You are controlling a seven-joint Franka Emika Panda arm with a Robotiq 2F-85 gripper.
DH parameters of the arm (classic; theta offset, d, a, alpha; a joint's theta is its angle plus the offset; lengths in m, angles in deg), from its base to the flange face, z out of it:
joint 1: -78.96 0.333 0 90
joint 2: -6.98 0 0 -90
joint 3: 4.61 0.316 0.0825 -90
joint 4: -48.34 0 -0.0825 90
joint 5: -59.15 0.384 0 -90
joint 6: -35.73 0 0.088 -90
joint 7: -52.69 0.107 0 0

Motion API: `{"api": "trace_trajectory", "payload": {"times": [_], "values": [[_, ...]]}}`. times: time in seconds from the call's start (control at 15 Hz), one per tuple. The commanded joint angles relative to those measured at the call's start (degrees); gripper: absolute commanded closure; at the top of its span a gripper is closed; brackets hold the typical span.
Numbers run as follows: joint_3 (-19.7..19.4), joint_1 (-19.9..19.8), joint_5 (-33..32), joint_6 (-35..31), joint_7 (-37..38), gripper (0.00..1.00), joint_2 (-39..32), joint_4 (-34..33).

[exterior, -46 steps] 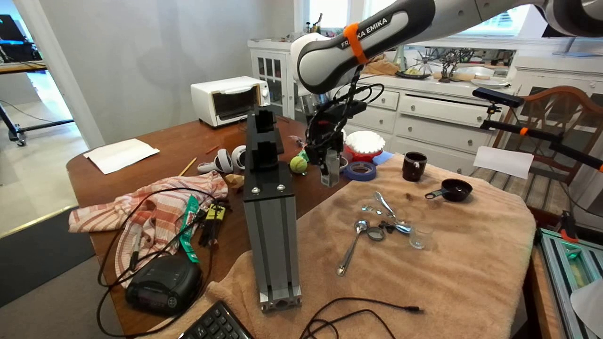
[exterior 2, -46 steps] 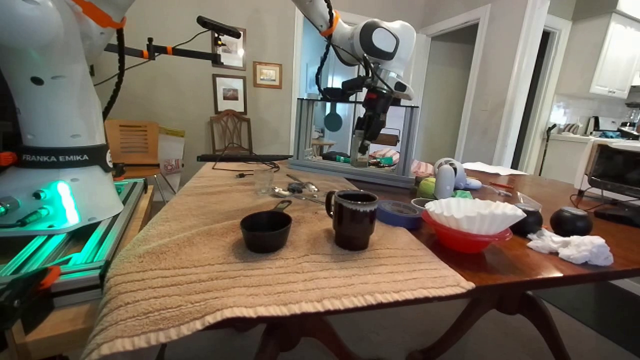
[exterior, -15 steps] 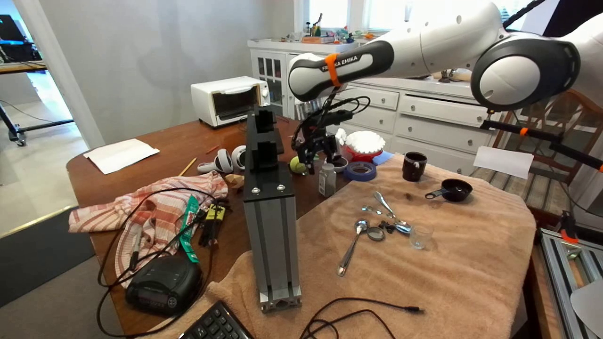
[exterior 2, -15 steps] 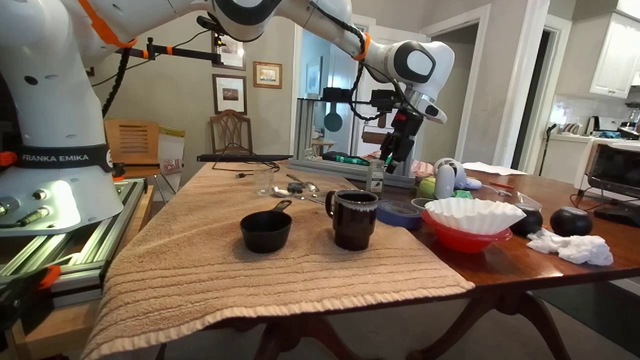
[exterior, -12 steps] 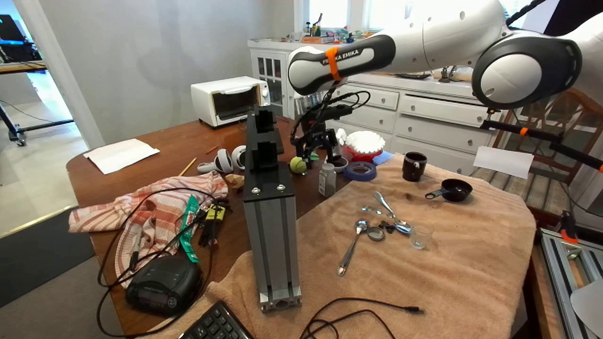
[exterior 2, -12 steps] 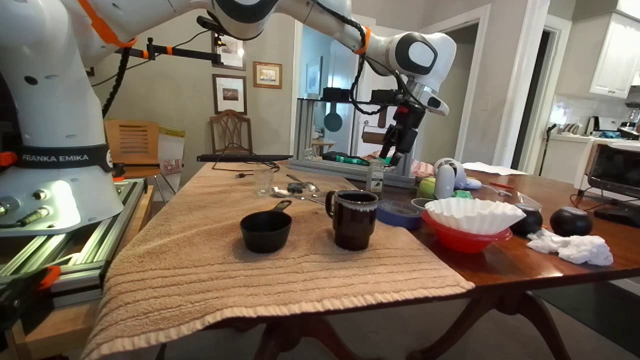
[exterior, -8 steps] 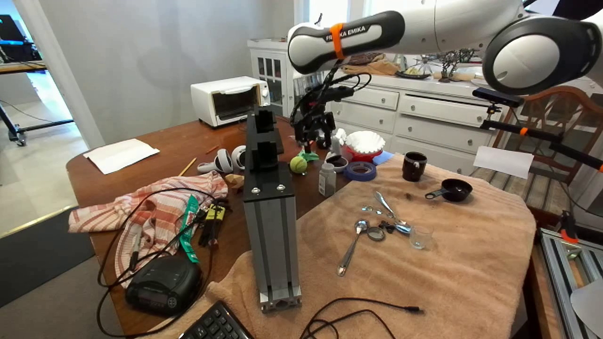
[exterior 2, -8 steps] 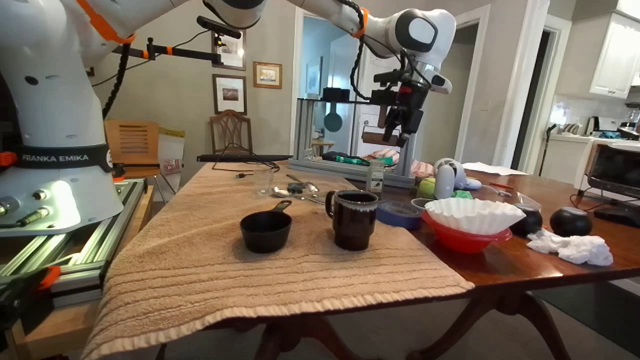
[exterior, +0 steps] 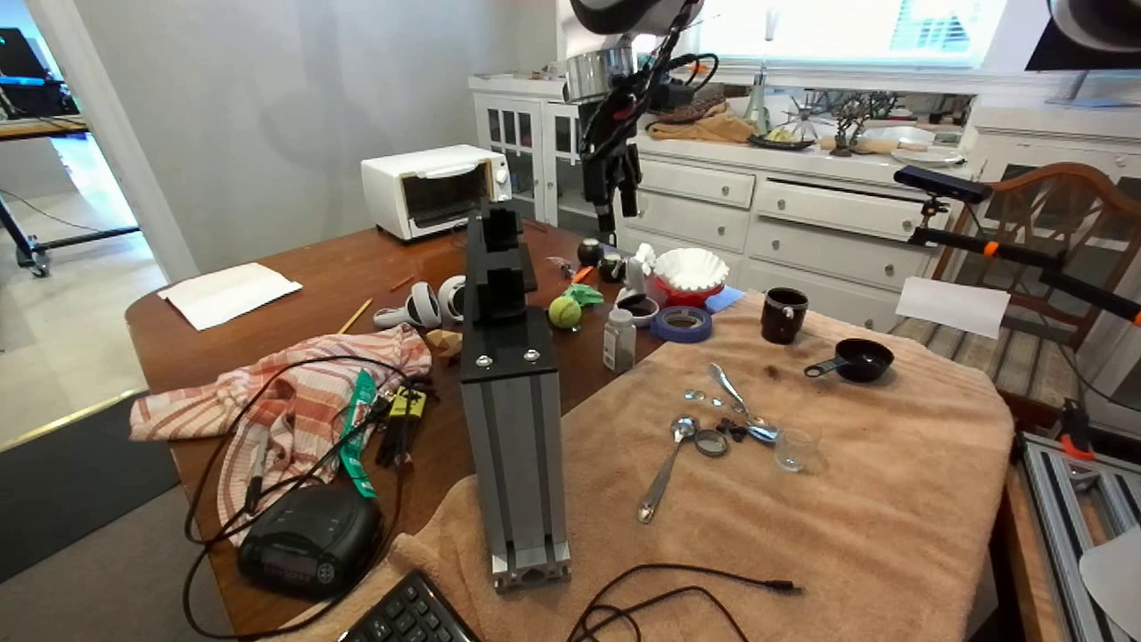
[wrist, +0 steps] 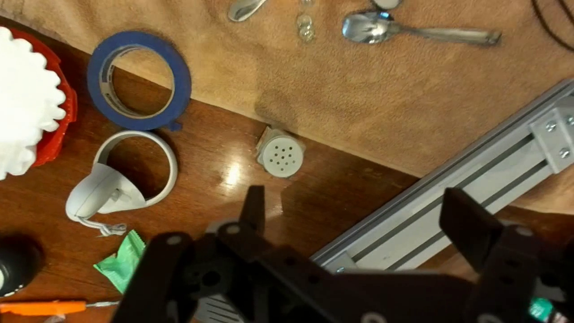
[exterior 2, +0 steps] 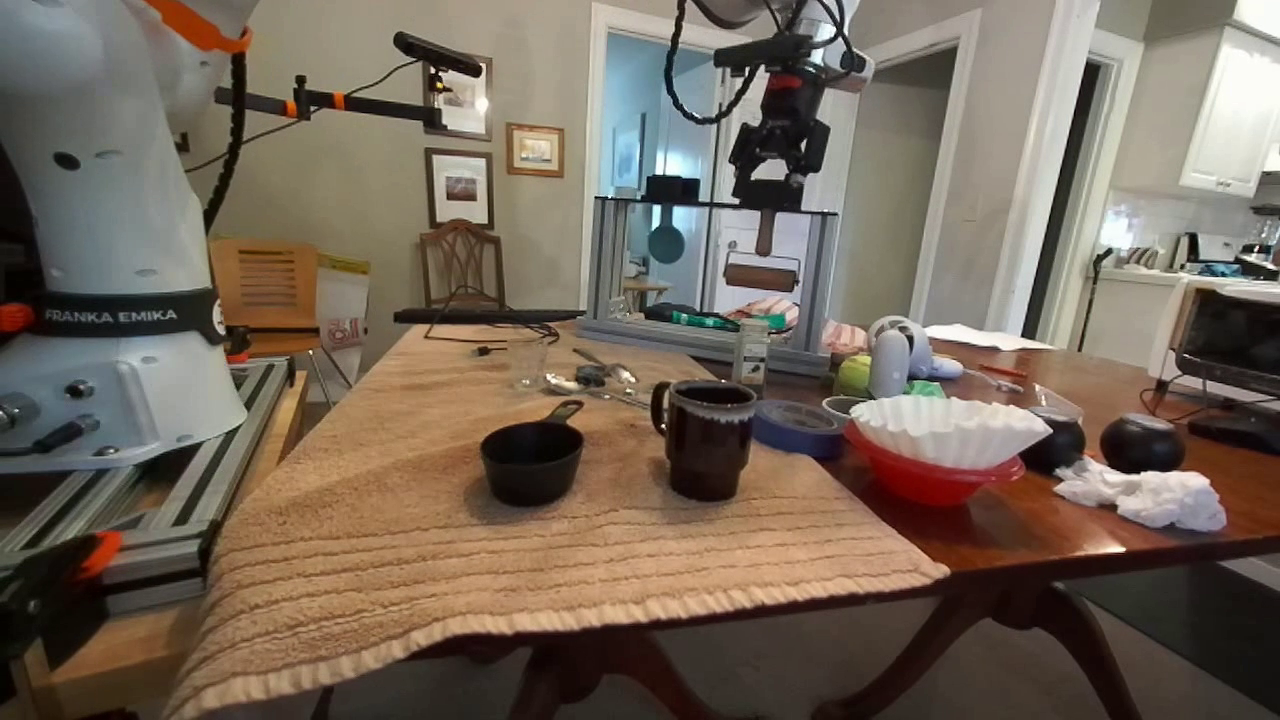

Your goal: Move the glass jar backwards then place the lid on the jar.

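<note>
The small clear glass jar [exterior: 793,448] stands on the tan towel in both exterior views, beside the spoons. A round flat piece with a dark rim, apparently the lid [exterior: 711,442], lies on the towel a short way from the jar. My gripper [exterior: 618,223] hangs high above the table near the metal rack, well away from both. In the wrist view the gripper [wrist: 353,190] has its jaws wide apart, with nothing between them. A clear shaker bottle [wrist: 282,154] with a holed white top stands upright on bare wood below it.
A metal rack [exterior 2: 823,290] with hanging utensils rises close to the gripper. Blue tape [exterior: 682,324], a tennis ball [exterior: 564,312], a white controller [wrist: 105,193] and a red bowl with paper filters [exterior 2: 930,465] surround the bottle. A dark mug [exterior: 784,314] and black cup [exterior: 863,359] stand on the towel.
About three seconds ago my gripper held the shaker bottle. It has let go, leaving the bottle standing on the table, opened wider, and risen high above it. Jar and lid have not moved.
</note>
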Motion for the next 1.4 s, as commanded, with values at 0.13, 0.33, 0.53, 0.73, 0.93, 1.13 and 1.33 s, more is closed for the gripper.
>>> {"api": "trace_trajectory", "payload": {"times": [0.13, 0.33, 0.53, 0.73, 0.93, 1.13, 1.33], "values": [[2.19, -0.24, 3.03, -3.44, -6.65, 0.00, 12.76, 18.73], [2.59, -0.05, 3.36, -6.88, -10.26, 0.00, 17.01, 26.81], [2.10, 0.50, 2.88, -5.30, -9.12, 0.00, 14.85, 24.12], [2.03, 0.58, 3.27, -7.41, -9.51, 0.00, 17.09, 29.57], [2.00, 0.61, 3.32, -7.66, -9.57, 0.00, 17.85, 30.44], [1.99, 0.80, 3.22, -8.83, -8.96, 0.00, 18.73, 32.14], [2.44, 0.26, 6.52, -15.88, -10.75, 0.00, 24.41, 42.81]]}}
